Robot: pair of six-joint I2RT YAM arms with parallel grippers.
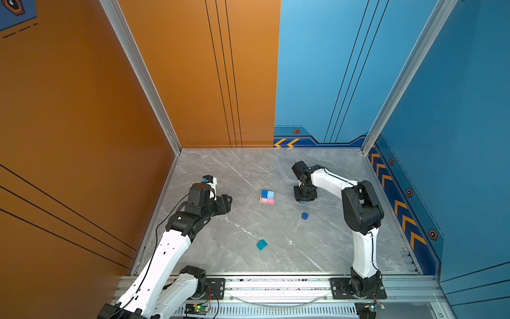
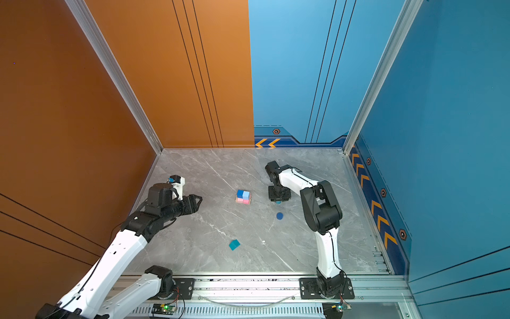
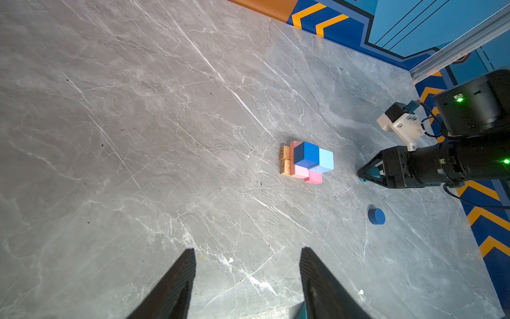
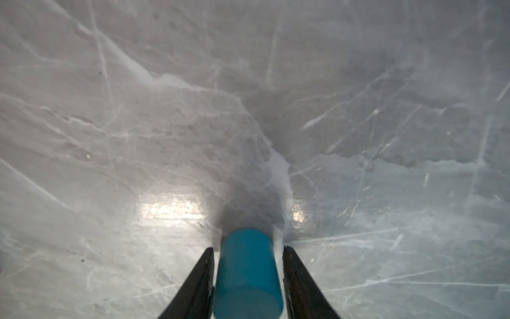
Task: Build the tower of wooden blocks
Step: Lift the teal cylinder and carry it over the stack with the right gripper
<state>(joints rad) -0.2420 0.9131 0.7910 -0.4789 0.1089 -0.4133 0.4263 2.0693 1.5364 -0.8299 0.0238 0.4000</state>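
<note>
Grey marble table (image 4: 165, 110); right tool (image 4: 248, 247) half-closed around teal cylinder (image 4: 248, 276).

Bare tabletop (image 1: 234, 226) is left around the block stack (image 1: 267, 196); passage rightward is blocked by the right gripper (image 1: 303, 201) and dark-blue cylinder (image 1: 304, 215).

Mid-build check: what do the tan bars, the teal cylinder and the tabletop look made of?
The tan bars: bare wood, unpainted, matte; brown grain flecks show. The teal cylinder: likely painted wood, even satin colour hiding any grain. The tabletop: polished grey stone or stone-look laminate; white veins and a glare patch, cannot tell which.
</note>
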